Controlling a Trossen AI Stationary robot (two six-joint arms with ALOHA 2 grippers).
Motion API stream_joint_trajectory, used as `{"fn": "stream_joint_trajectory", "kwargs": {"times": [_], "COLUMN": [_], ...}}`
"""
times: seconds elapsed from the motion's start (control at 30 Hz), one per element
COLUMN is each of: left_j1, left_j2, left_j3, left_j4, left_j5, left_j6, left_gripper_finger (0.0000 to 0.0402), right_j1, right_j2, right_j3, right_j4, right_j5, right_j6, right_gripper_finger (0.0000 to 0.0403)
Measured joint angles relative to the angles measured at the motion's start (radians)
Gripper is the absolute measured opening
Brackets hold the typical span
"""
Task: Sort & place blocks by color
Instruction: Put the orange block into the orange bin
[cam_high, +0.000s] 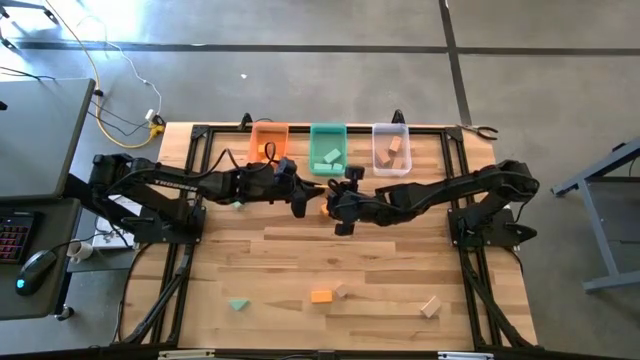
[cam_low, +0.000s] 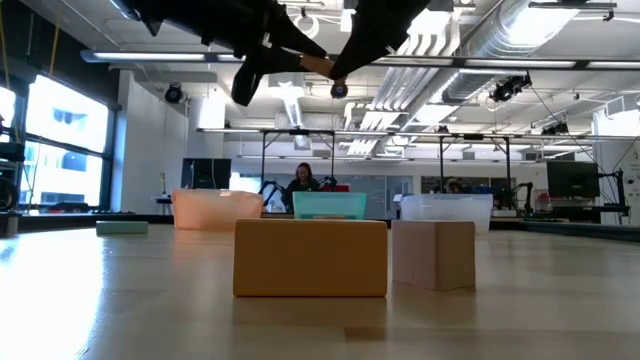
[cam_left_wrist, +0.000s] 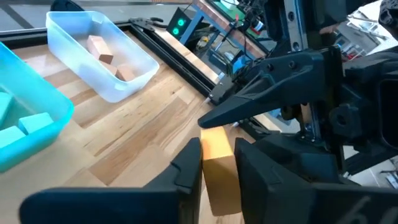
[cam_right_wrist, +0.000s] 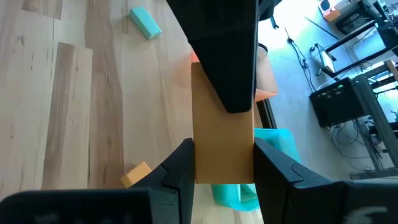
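orange block (cam_left_wrist: 219, 168) held in mid-air above the counter (cam_high: 300, 255), just before the bins, pinched at once by the left claw (cam_left_wrist: 217, 165) and right claw (cam_right_wrist: 222, 158), both closed on it: apparently a hand-over, since the orange bin (cam_high: 268, 140) lies on the left arm's side.

Table top (cam_high: 300, 260): planked wood, smooth, faintly glossy. Clear bin (cam_left_wrist: 118, 84): translucent plastic. Orange block (cam_left_wrist: 219, 165): matt finish is noted.

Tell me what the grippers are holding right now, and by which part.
Both grippers, left and right, clamp one orange block between them by its opposite ends, mid-handover above the table.
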Motion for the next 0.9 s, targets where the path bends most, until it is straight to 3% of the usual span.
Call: {"fn": "stream_joint_trajectory", "kwargs": {"times": [0.13, 0.47, 0.9], "left_j1": [0.006, 0.004, 0.003], "left_j2": [0.0, 0.0, -0.002], "left_j3": [0.0, 0.0, 0.002], "left_j4": [-0.003, -0.005, -0.015], "left_j5": [0.003, 0.019, 0.013], "left_j6": [0.021, 0.095, 0.135], "left_gripper_finger": [0.0042, 0.004, 0.0039], "right_j1": [0.0, -0.002, -0.002], "right_j2": [0.0, 0.0, 0.0], "right_j3": [0.0, 0.0, 0.0], "right_j4": [0.002, 0.01, 0.011], "right_j5": [0.002, -0.009, 0.034], "right_j6": [-0.017, -0.062, -0.052], "right_gripper_finger": [0.0103, 0.0174, 0.0183]}}
